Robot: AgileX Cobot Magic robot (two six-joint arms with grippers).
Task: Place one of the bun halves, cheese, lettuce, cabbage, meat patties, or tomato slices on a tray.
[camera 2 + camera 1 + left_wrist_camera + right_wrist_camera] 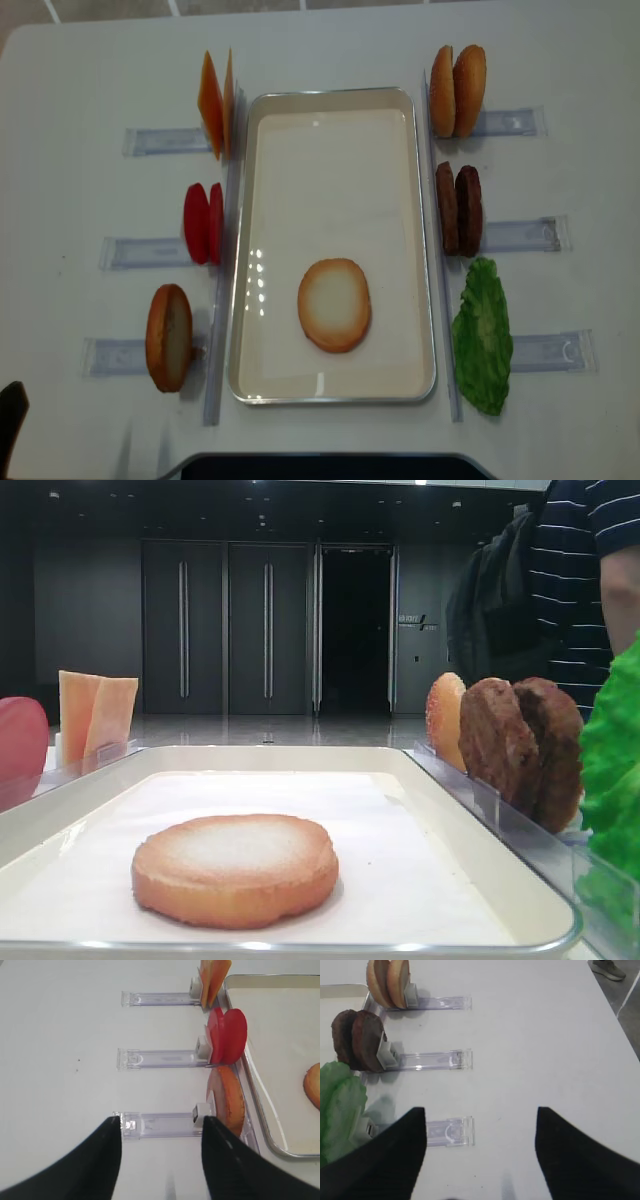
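Note:
One bun half (334, 305) lies flat, pale face up, on the paper lining of the cream tray (335, 94); it also shows in the high exterior view. Left of the tray stand cheese (215, 103), tomato slices (203, 222) and another bun half (231, 1100). On the right stand two bun halves (387, 982), meat patties (357, 1040) and lettuce (482, 335). Cabbage is out of view. My left gripper (162, 1120) hangs open over the holder of the left bun half, holding nothing. My right gripper (481, 1109) is open and holds nothing, above the table beside the lettuce.
Clear plastic holders (150, 140) stick out to both sides of the tray, one (447, 1132) just under my right gripper. A person in a striped shirt (580, 580) stands behind the table. The table's right edge (615, 1007) runs close by.

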